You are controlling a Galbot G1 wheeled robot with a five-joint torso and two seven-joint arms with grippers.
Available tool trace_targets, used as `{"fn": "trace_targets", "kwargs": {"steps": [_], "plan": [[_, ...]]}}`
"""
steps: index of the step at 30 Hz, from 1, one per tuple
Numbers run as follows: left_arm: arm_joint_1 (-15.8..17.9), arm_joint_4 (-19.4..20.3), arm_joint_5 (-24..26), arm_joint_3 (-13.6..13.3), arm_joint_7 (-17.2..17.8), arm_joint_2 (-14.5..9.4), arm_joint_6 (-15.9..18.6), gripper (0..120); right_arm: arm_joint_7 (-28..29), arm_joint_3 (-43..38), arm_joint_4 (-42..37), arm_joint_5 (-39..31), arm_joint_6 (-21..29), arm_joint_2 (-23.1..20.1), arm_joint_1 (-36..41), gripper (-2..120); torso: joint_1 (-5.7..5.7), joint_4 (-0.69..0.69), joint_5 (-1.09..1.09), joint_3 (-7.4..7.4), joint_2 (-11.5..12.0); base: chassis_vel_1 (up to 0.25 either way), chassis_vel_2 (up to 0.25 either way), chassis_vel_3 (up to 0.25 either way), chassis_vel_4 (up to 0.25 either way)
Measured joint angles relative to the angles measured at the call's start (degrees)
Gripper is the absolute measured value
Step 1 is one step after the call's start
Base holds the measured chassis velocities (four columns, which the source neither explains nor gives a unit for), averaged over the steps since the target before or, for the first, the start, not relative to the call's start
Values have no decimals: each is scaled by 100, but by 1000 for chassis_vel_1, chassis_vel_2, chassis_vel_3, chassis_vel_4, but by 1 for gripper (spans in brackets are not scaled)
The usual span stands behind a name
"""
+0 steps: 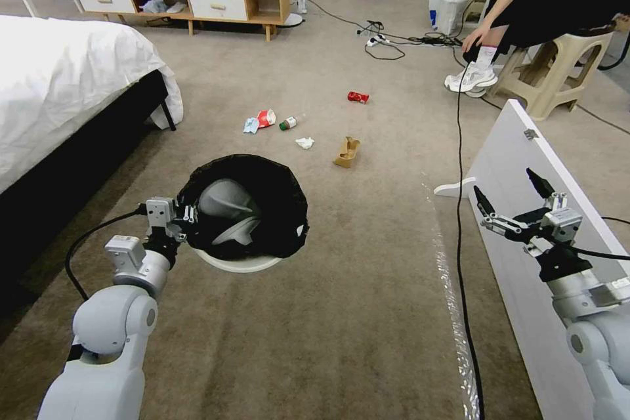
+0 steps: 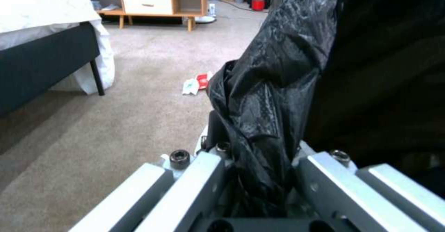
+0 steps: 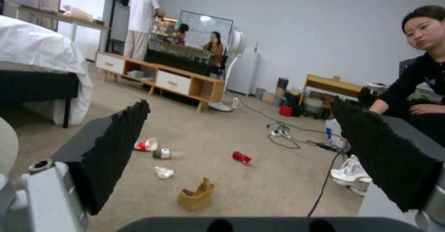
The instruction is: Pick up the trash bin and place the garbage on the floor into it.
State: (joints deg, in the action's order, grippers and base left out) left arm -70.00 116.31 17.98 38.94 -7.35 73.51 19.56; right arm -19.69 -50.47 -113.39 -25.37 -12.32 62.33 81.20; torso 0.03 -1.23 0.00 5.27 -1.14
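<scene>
The left gripper (image 1: 186,215) has its fingers (image 2: 204,176) pinched on the near rim of the trash bin (image 1: 239,262), the black bag (image 2: 273,96) bunched between them, so the hold is on liner and rim together — good only if the plastic edge is truly caught, since a bag alone would slip off. The bin seems tilted and lifted slightly off the carpet, its mouth facing up and back toward my head camera. To do this step well, keep the bin level and low while approaching, so it does not swing from that one-sided grip. The right gripper (image 1: 515,200) hangs with its fingers (image 3: 111,155) spread wide, holding nothing, beside the white board (image 1: 525,164). Ahead on the floor lies the garbage: brown paper bag (image 1: 347,151) nearest, crumpled tissue (image 1: 304,142), green-capped bottle (image 1: 288,123), red-white packet (image 1: 265,118) touching the blue mask (image 1: 251,125), and the red wrapper (image 1: 357,97) farthest — a black cable (image 1: 459,164) runs close by and should be avoided.
</scene>
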Motion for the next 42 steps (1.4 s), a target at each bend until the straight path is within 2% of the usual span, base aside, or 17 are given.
{"fn": "trace_targets", "kwargs": {"steps": [42], "plan": [[-9, -16, -3, -12, -1, 9, -2, 2, -108, 12, 21, -22, -5, -38, -28, 100, 0, 1, 0, 0, 0, 0, 0, 0, 0]]}}
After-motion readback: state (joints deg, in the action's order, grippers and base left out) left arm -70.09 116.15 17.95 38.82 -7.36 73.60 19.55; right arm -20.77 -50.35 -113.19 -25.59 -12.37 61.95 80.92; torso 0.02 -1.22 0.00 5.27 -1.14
